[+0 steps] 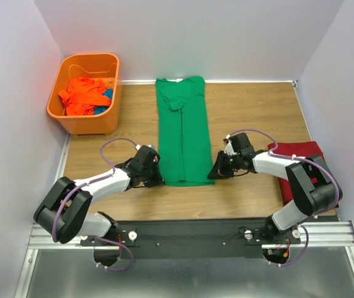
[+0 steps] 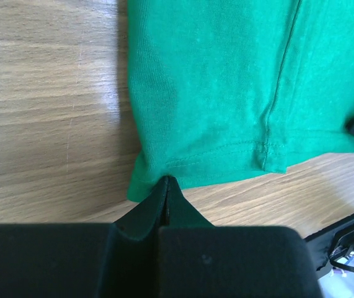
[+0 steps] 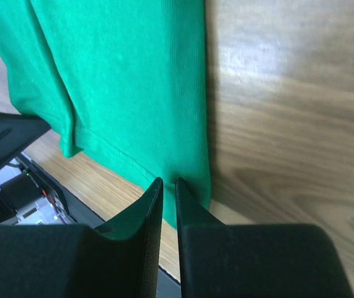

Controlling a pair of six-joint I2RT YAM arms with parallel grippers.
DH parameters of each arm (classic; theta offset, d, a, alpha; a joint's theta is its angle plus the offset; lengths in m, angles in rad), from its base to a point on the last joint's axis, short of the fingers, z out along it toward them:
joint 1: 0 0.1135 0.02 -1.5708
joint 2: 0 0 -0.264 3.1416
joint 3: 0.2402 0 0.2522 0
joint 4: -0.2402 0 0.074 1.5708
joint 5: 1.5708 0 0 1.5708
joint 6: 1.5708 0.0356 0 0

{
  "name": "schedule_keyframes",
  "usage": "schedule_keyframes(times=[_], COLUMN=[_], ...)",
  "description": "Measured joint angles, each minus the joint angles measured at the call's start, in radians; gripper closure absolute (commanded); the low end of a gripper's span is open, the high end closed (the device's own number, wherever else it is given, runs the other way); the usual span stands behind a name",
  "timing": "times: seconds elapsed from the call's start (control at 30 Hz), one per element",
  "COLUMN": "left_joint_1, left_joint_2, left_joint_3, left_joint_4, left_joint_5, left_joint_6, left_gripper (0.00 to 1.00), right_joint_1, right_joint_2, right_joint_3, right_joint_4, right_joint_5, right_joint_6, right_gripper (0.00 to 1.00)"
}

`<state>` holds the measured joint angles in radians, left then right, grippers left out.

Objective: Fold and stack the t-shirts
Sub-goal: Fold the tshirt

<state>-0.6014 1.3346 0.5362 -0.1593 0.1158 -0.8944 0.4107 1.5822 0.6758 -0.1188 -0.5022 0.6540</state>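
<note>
The wooden tabletop (image 1: 251, 112) carries the work. Down its middle lies the green t-shirt (image 1: 181, 130), already folded lengthwise into a long narrow strip, collar at the far end and hem toward the arm bases. At the far left corner stands the orange plastic basket (image 1: 90, 124), holding a crumpled orange t-shirt (image 1: 80, 96) with a bit of blue cloth (image 1: 108, 94) beside it. Near the right edge we see the dark red t-shirt (image 1: 294, 152), a flat folded bundle partly hidden by the right arm.

The left pincer (image 2: 166, 186) sits at the hem's near-left corner, its fingers pressed together, and no cloth shows between them, so we cannot tell whether it is pinching that corner. The right pincer (image 3: 169, 186) is at the near-right corner, fingers nearly together with only a thin slit, nipping the hem edge there.

We judge the green t-shirt to be light, limp knit cloth: it will sag and drape between two held points, slide easily over the wood, and cannot be damaged by a firm pinch. The double-stitched hem corners are the sensible places to hold, since they gather all the layers. Lifted evenly, the hem could be carried toward the collar.
</note>
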Motion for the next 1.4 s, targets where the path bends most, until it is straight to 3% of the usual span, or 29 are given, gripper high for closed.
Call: schedule_keyframes(times=[0.5, 0.93, 1.4], left_joint_1=[0.0, 0.014, 0.067], left_joint_2=[0.006, -0.074, 0.002], left_joint_3=[0.002, 0.082, 0.034], left_joint_4=[0.01, -0.164, -0.082], left_joint_5=[0.001, -0.031, -0.013], left_joint_6=[0.004, 0.057, 0.095], left_gripper=[1.0, 1.0, 1.0], right_joint_1=[0.0, 0.0, 0.0], right_joint_2=[-0.074, -0.185, -0.189], right_joint_3=[-0.089, -0.122, -0.177], right_joint_4=[0.032, 0.006, -0.007], right_joint_5=[-0.001, 0.0, 0.017], right_joint_6=[0.0, 0.003, 0.003], right_gripper=[0.8, 0.8, 0.81])
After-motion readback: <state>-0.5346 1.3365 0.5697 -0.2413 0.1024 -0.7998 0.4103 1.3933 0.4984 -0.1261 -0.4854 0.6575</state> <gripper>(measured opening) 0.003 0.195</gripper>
